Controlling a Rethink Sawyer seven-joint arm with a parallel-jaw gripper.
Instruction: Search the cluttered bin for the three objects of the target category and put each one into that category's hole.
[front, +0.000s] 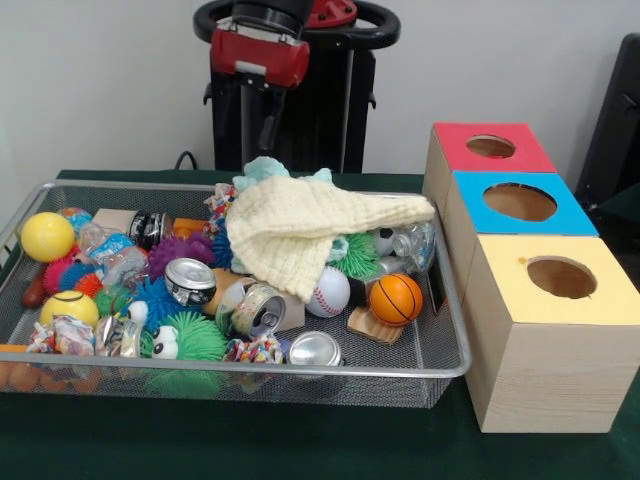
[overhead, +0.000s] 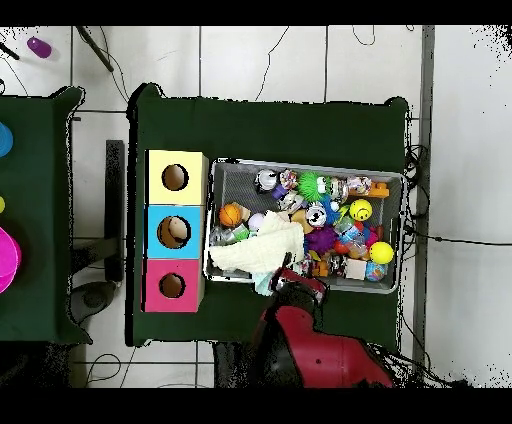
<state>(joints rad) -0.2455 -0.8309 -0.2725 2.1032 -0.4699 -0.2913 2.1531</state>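
The silver wire-mesh bin (front: 300, 372) lies on the green table, full of toys; it also shows in the overhead view (overhead: 400, 230). No yellow duck or striped tiger shows; the plush animals are hidden. A cream knitted cloth (front: 300, 225) is draped over the middle of the pile, and a pale teal fuzzy thing (front: 262, 170) pokes out behind it. The red-surround hole (front: 490, 146) is on the farthest wooden box, to the right of the bin (overhead: 172, 286). My red arm (front: 258, 55) is drawn back, with its end (overhead: 293, 284) over the bin's robot-side rim by the cloth (overhead: 262, 252).
The blue-surround hole (front: 520, 202) and the yellow-surround hole (front: 560, 277) sit nearer the camera. The bin holds spiky rubber balls (front: 190, 338), metal cans (front: 190, 280), a baseball (front: 329, 291), a small basketball (front: 396, 299) and yellow balls (front: 47, 236). Another green table (overhead: 30, 210) stands beside.
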